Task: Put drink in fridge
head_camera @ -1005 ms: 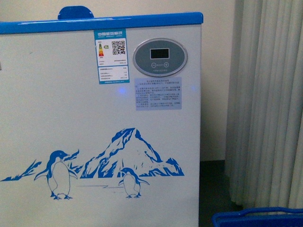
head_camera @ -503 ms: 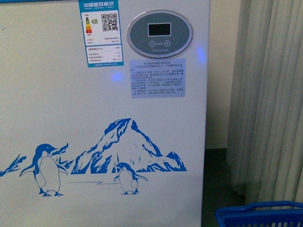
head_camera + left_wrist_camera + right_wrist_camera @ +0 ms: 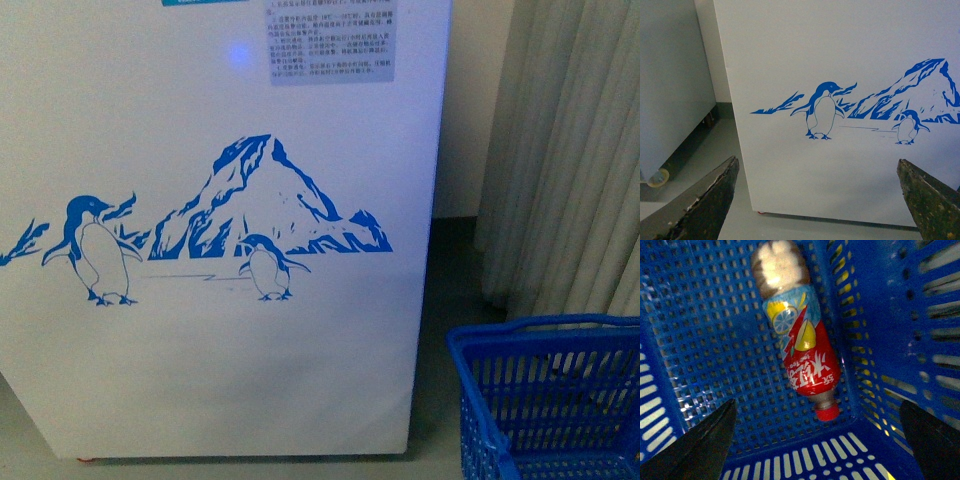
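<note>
- where's the drink (image 3: 797, 340)?
- lying in the basket (image 3: 690, 340) under my right hand (image 3: 817, 404), which is spread apart. probably light, stiffish, slick label; i'd grip mid-body. left hand (image 3: 817, 161) gapes too.

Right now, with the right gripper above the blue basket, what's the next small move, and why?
Probably lower the right gripper onto the small red-labelled plastic bottle: it lies sideways in the blue plastic basket, ungrasped, and the jaws stand open.
</note>
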### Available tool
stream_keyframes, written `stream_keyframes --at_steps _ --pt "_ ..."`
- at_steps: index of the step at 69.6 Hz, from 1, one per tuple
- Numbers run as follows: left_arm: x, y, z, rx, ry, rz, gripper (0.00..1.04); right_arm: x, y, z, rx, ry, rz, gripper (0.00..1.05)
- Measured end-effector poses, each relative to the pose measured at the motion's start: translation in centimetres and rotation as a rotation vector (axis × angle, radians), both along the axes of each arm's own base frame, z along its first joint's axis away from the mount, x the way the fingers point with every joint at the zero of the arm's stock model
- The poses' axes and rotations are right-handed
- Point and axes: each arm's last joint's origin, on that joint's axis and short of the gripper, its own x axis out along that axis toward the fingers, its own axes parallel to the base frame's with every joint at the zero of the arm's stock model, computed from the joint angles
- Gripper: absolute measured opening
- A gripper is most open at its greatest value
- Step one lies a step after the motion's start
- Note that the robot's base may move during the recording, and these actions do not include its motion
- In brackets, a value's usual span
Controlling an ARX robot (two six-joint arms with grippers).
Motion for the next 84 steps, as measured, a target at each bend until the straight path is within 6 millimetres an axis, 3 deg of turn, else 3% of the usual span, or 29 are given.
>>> stream_keyframes --at_steps 8,15,33,49,62,64,71,78,84 --pt "0.0 0.0 0.0 0.000 0.000 0.000 0.97 1.4 -0.5 -4.1 -0.015 0.050 0.002 0.97" --pt "0.0 0.0 0.0 0.000 0.000 0.000 0.97 2.3 -1.2 -6.4 -0.032 0.068 -0.006 0.97" --pt "0.0 0.0 0.0 0.000 0.000 0.000 0.97 3.4 -2.2 -10.0 -0.031 0.103 -0.016 0.97" --pt "0.0 0.0 0.0 0.000 0.000 0.000 0.97 2.4 -2.6 -12.7 0.000 0.169 -0.042 0.97" --pt "0.0 0.0 0.0 0.000 0.000 0.000 0.97 2.0 -2.4 -12.7 0.021 0.170 -0.062 0.76" --pt "0.0 0.0 0.0 0.000 0.000 0.000 0.97 1.9 -2.2 -12.3 0.036 0.160 -0.060 0.68" --pt "0.0 0.0 0.0 0.000 0.000 0.000 0.97 2.0 -2.0 -11.2 0.048 0.140 -0.066 0.58" --pt "0.0 0.0 0.0 0.000 0.000 0.000 0.97 2.4 -1.3 -8.3 0.059 0.091 -0.050 0.47" --pt "0.0 0.0 0.0 0.000 0.000 0.000 0.97 3.3 -0.9 -5.5 0.070 0.030 -0.036 0.45"
